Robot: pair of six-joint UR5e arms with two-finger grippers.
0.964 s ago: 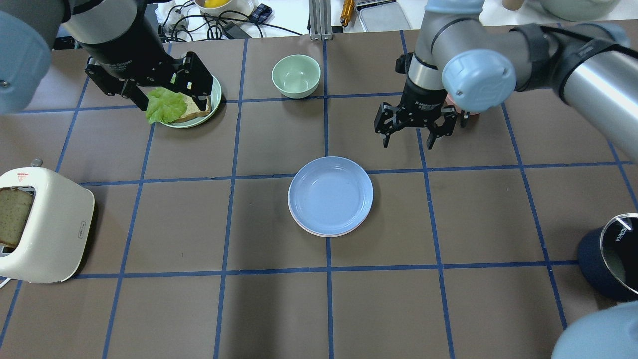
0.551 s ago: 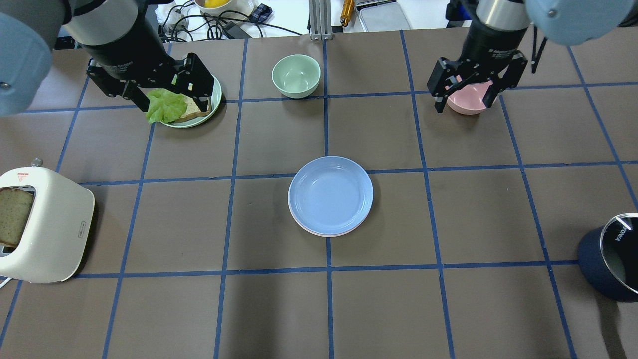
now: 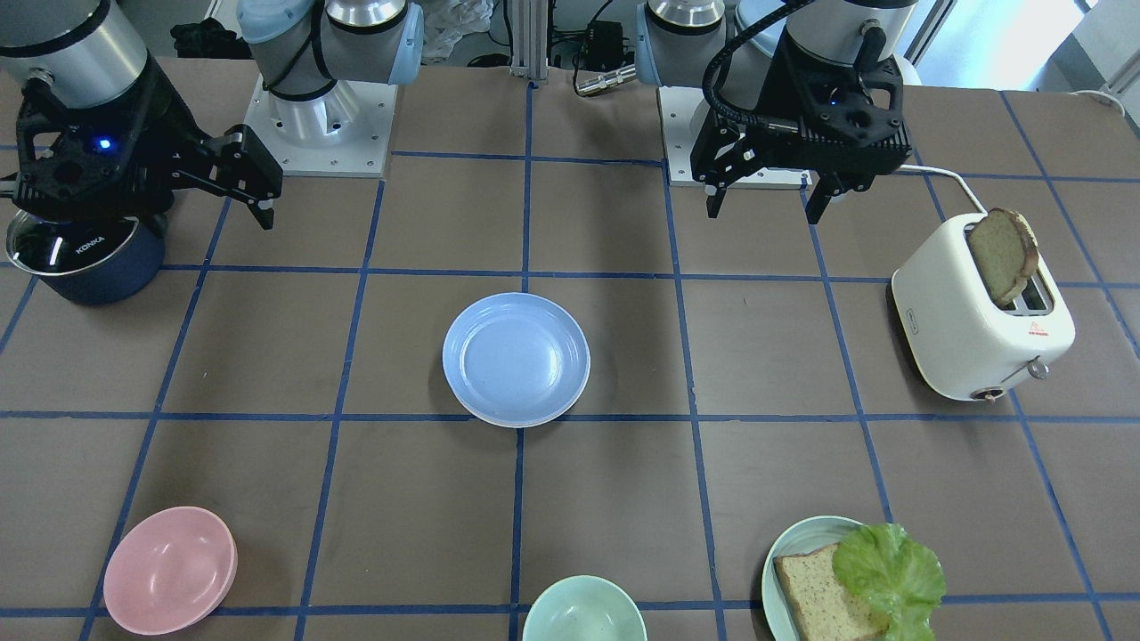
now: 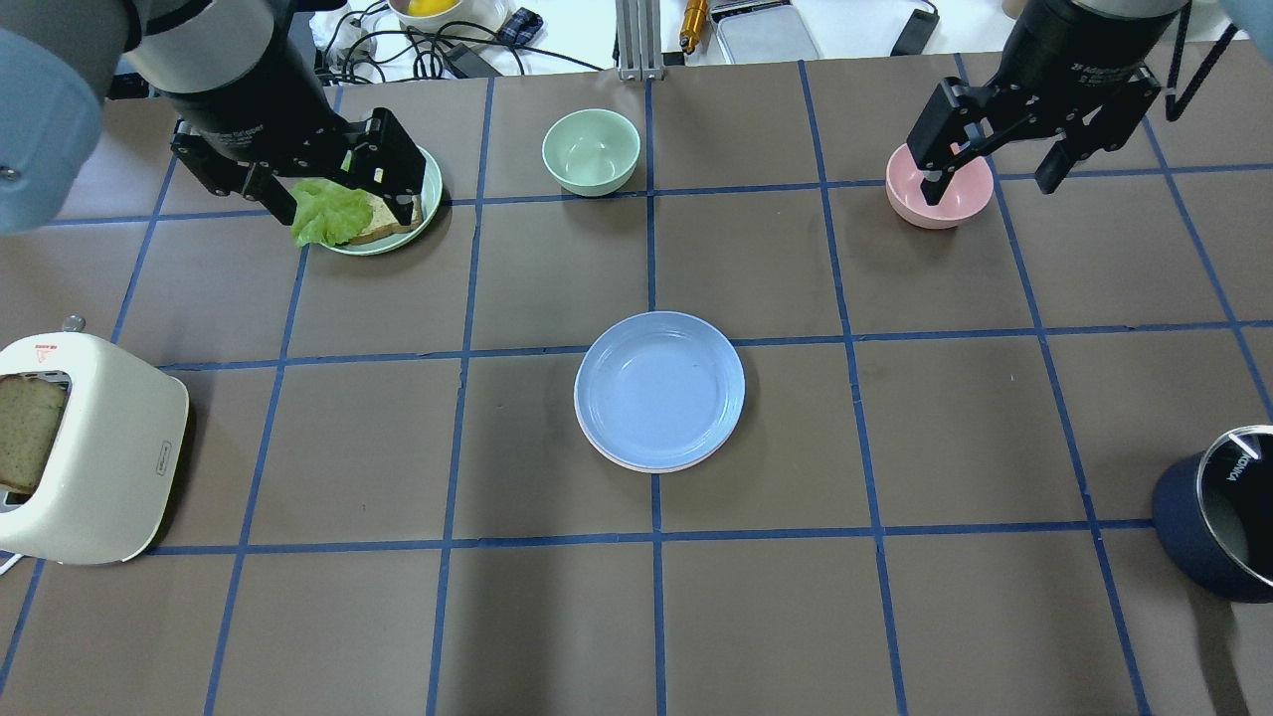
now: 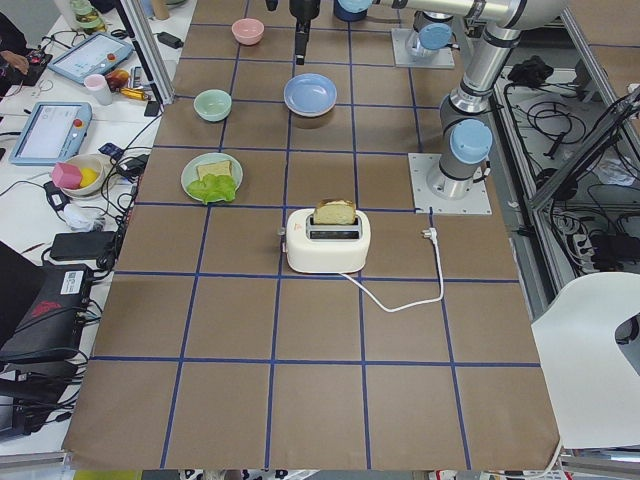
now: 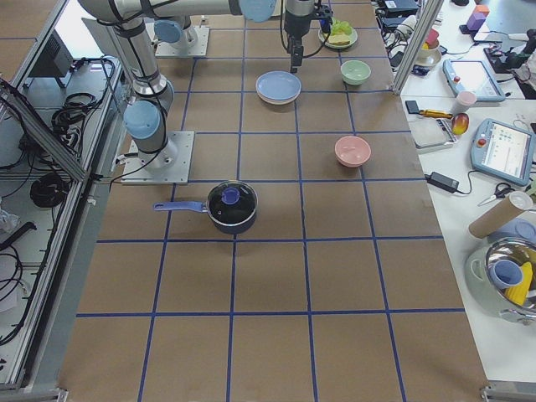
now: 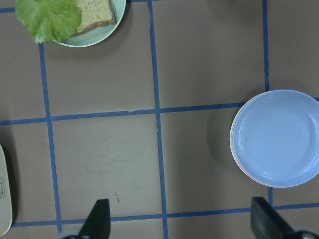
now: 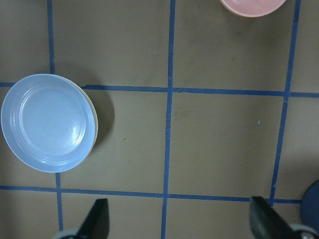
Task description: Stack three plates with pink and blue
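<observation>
The plates sit stacked at the table's middle, the light blue plate [image 4: 659, 388] on top. A pale pink rim [image 4: 636, 465] shows under its near edge, and a cream edge [image 8: 95, 130] shows in the right wrist view. The stack also shows in the front view [image 3: 517, 356] and the left wrist view [image 7: 277, 137]. My left gripper [image 4: 343, 194] is open and empty, high over the table between the toaster and the stack. My right gripper [image 4: 990, 179] is open and empty, high over the table between the stack and the pot. Both are well away from the stack.
A pink bowl [image 4: 940, 194] stands far right and a green bowl [image 4: 591, 149] far centre. A teal plate [image 4: 435, 184] holds bread and lettuce. A white toaster [image 4: 94, 447] with bread is at the left edge, a dark blue pot [image 4: 1218, 517] at the right edge.
My right gripper has moved away from beside the stack, to the right, and now hangs high between the stack and the pot. The left arm and the stack have not moved.
</observation>
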